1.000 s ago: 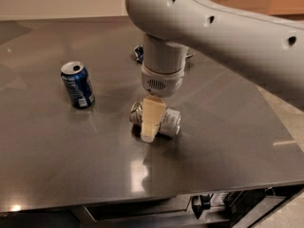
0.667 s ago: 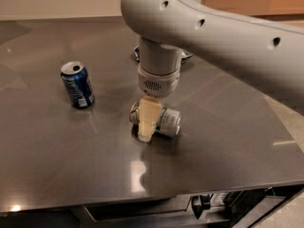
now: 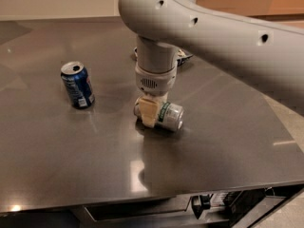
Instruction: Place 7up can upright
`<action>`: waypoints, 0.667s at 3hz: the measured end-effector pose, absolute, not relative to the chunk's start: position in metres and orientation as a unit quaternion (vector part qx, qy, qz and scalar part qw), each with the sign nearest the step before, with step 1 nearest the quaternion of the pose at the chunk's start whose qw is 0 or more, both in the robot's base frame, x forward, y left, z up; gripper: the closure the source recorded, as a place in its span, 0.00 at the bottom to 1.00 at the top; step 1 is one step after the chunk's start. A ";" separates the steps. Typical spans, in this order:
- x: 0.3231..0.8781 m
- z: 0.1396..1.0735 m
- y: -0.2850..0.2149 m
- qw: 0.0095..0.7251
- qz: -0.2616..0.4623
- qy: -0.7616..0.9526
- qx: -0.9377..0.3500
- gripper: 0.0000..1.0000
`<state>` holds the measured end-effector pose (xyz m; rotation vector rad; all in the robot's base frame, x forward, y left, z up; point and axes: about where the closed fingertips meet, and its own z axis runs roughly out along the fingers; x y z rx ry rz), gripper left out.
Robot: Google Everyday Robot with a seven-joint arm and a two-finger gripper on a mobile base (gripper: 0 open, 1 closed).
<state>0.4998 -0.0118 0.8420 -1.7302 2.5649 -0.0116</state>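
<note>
The 7up can point(image 3: 170, 117) lies on its side on the steel table point(image 3: 223, 141), silver with a green band, one silver end facing right. My gripper point(image 3: 153, 113) comes straight down from the large grey arm and straddles the can's left half. One cream fingertip point(image 3: 148, 114) shows in front of the can; the other is hidden behind it. The fingers are still closing around the can, which sits on the table top.
A dark blue soda can point(image 3: 77, 84) stands upright to the left. A foil snack bag point(image 3: 184, 56) is partly hidden behind the arm at the back. The table's front edge point(image 3: 142, 201) runs along the bottom, with dark equipment below it.
The gripper and the 7up can have shifted slightly up in the picture together. The arm above has swung a little left. The blue can has not moved.
</note>
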 end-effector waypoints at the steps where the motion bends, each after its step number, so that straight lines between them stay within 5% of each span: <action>1: 0.501 0.848 -0.011 0.028 0.004 0.832 -0.554 0.65; 2: 0.507 0.873 -0.015 0.059 0.017 0.833 -0.550 0.87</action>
